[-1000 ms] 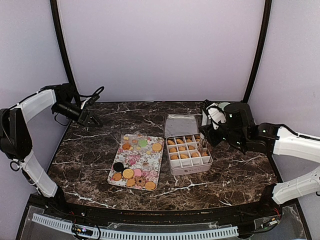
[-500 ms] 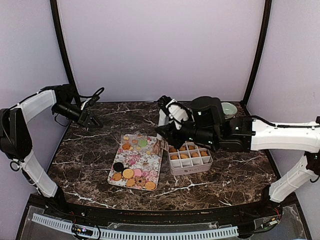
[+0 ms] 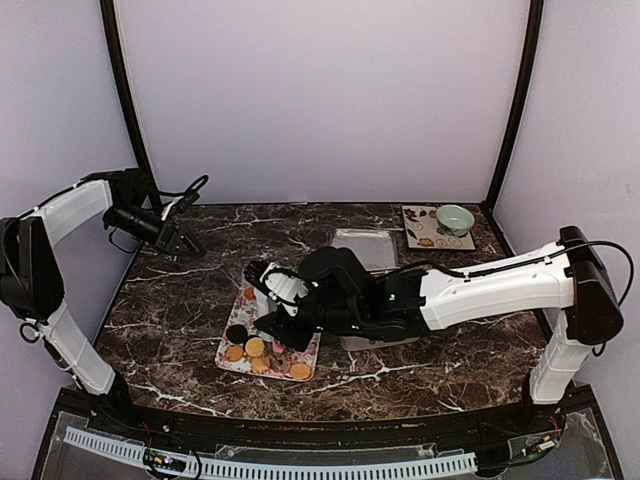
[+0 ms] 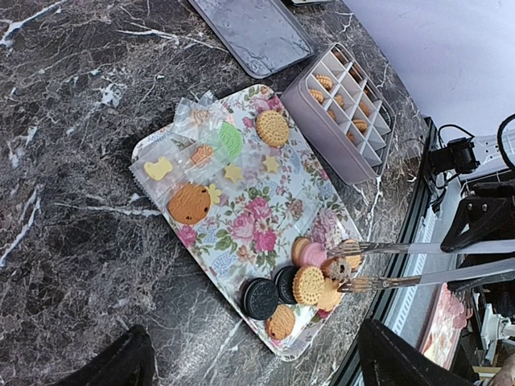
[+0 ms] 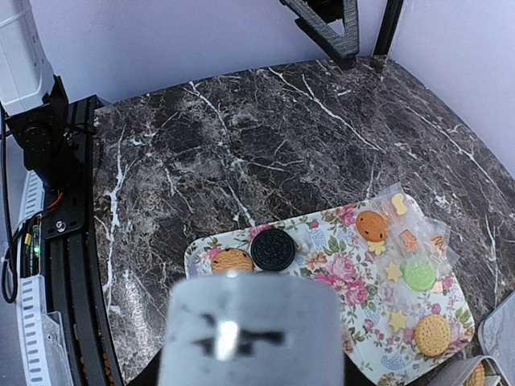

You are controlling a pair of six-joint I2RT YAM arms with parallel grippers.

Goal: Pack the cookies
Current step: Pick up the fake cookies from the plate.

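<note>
Steel tongs, clamped in the right end effector, straddle one small cookie among the cookies at the tray's near end. Others sit in the divided box. Left end effector hangs with fingers apart. Best approach, I judge: squeeze gently, lift straight, avoid nudging neighbours.

Top view overhead, wrist views oblique, all share floral tray

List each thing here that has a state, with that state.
divided box, open, several cells filled with cookies
lid, off, flat on the table behind the box
floral tray, loaded with loose and bagged cookies
tongs, tines straddling a cookie at the tray's near end
left claw, open, empty
right claw, shut on the tongs
</note>
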